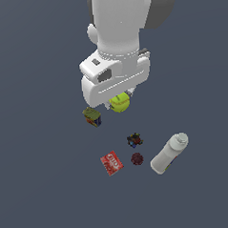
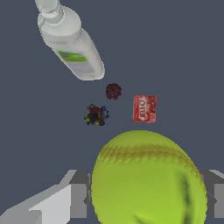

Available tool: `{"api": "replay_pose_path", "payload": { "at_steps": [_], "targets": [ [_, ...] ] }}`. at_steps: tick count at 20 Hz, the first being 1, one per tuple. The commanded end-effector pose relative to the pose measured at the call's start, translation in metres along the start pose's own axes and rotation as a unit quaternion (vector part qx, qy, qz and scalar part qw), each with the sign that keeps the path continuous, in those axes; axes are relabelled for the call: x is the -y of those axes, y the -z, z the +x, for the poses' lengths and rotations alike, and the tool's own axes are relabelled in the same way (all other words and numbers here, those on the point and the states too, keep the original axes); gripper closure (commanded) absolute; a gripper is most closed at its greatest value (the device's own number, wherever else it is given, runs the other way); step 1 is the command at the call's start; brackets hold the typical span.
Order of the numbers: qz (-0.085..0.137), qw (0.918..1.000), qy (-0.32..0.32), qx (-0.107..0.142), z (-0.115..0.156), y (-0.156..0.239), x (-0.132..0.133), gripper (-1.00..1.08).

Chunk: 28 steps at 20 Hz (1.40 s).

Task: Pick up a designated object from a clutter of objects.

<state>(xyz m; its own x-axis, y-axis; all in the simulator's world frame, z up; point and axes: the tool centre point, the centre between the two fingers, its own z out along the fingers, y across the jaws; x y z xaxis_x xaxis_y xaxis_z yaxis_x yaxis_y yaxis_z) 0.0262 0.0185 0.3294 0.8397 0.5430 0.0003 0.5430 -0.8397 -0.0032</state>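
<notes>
The yellow-green tennis ball sits between my gripper's fingers, just under the white hand, and looks lifted above the floor. In the wrist view the ball fills the space between the two grey fingers. My gripper is shut on the ball. The clutter lies below: a white bottle, a flat red packet, a dark red bumpy ball, a dark multicoloured knobbly object and a green-blue box.
The wrist view shows the white bottle, the dark red ball, the red packet and the dark knobbly object on the dark grey floor. The green-blue box lies close beside the hand in the exterior view.
</notes>
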Motion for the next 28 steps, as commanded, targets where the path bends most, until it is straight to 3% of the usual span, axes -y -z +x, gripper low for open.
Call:
{"api": "replay_pose_path", "payload": {
  "at_steps": [1, 14, 28],
  "targets": [
    [0.000, 1.0000, 0.000, 0.000, 0.003, 0.017, -0.013, 1.08],
    [-0.001, 1.0000, 0.000, 0.000, 0.019, 0.084, -0.065, 1.08],
    [-0.001, 1.0000, 0.000, 0.000, 0.026, 0.107, -0.084, 1.08]
  ]
}}
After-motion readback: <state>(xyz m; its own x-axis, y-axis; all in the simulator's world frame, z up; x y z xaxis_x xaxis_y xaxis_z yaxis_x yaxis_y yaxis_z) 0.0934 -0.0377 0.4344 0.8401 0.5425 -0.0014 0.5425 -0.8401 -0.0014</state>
